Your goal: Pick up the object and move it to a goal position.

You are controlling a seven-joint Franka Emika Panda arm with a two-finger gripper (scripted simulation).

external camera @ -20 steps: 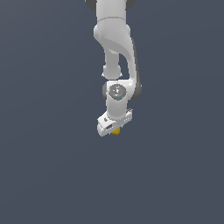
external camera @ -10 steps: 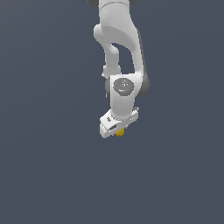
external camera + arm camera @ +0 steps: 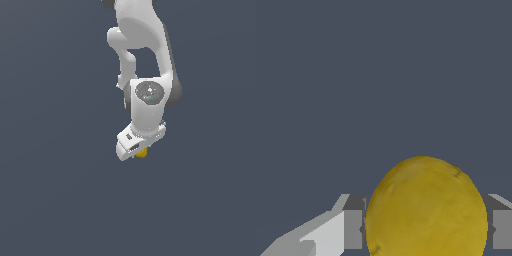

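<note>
- While the gripper (image 3: pixel 141 150) is closed on the yellow ball (image 3: pixel 142 153), the pick looks done: in the wrist view the ball (image 3: pixel 426 207) sits between both fingers (image 3: pixel 351 229).
- Ball shows at the hand's 6 o'clock.
- Left: carrying it to a goal, which no picture shows.

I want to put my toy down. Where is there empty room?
Plain grey floor lies bare all around the arm, on both sides and below. The only crowded spot is at the gripper, where the fingers close on the yellow ball.
</note>
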